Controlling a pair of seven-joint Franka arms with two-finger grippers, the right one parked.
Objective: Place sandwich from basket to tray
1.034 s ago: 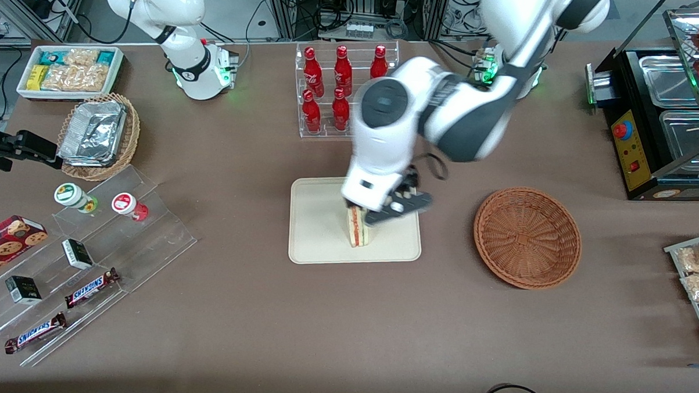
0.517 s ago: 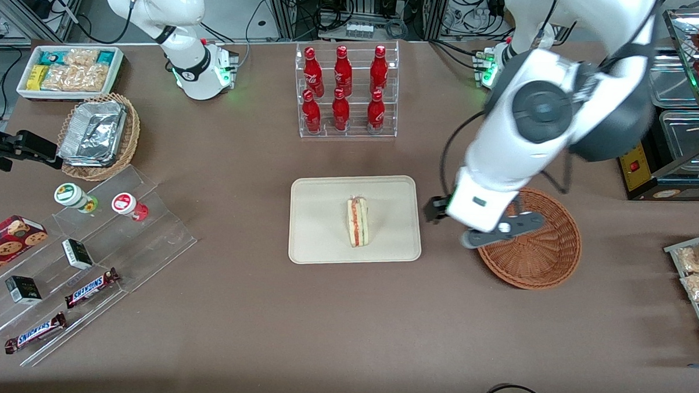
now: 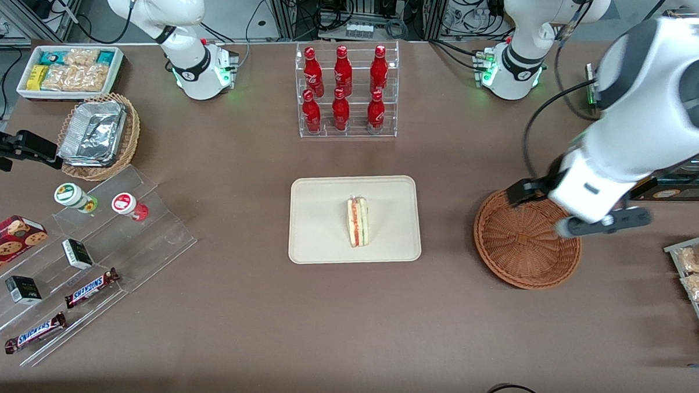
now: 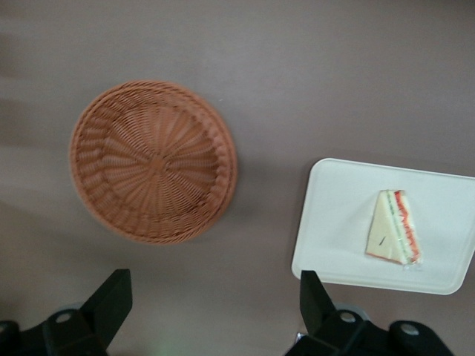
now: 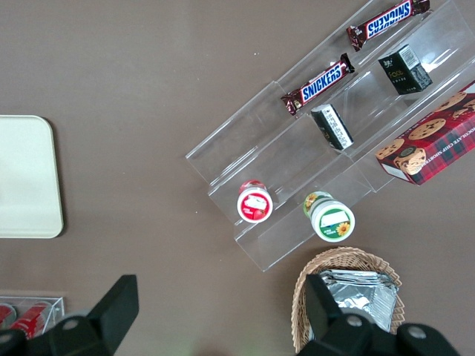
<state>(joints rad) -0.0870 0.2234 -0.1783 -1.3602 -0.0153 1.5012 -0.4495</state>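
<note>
The sandwich (image 3: 358,222) lies on its side on the tray (image 3: 319,219) at the middle of the table (image 3: 252,309). The basket (image 3: 519,243) sits beside the tray toward the working arm's end. Above the basket hangs the gripper (image 3: 564,213), fingers (image 4: 111,300) spread wide, holding nothing.

The left arm's end effector (image 3: 578,213) hangs raised, fingers (image 4: 111,300) spread apart.
</note>
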